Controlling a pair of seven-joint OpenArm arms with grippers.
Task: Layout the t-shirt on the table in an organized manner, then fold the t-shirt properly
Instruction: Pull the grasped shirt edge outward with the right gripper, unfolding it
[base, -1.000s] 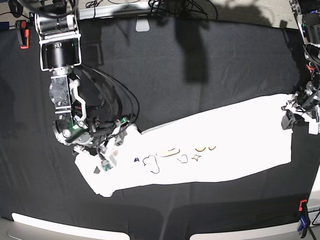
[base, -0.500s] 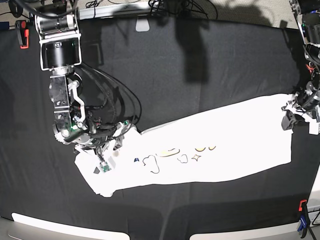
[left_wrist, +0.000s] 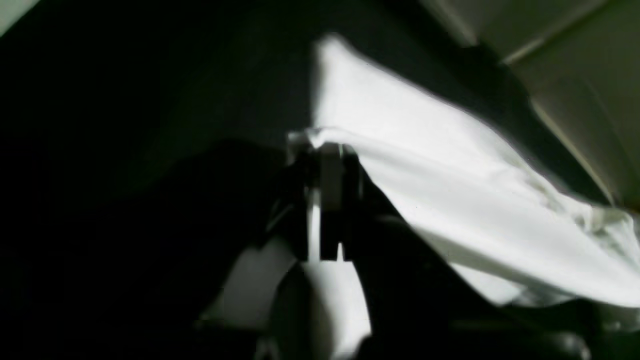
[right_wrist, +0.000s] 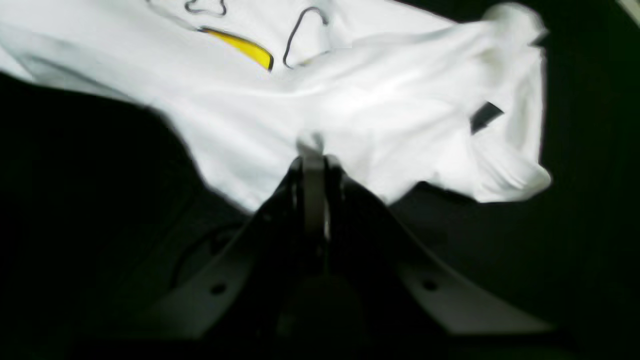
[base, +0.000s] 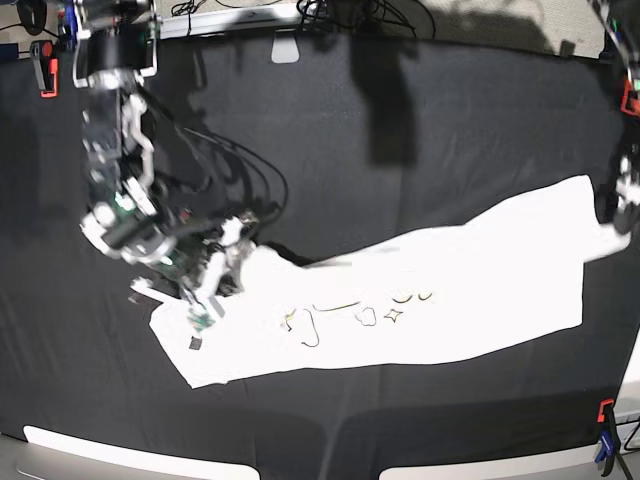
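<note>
**Both grippers pinch the shirt and begin to lift it**

The table, a wide black cloth surface, fills the base view from edge to edge. Across its lower middle lies the t-shirt, a long white band running from lower left up to the right edge, with faint outlines of its print near the centre.

Compared with a second ago, the shirt's left end has risen: a ridge of cloth now stands up beside the right gripper, where before it lay flat. The arm above it has swung up toward the upper left of the frame. In the right wrist view the right gripper's jaws are pressed together on a small tuft of white fabric; a moment earlier they stood apart over that spot.

At the far right edge the left gripper has also moved upward, and its jaws are clamped narrow on the shirt's corner, seen clearly in the left wrist view.

I judge that the shirt is being stretched between both arms so it can be laid out flat; folding has not begun.
</note>
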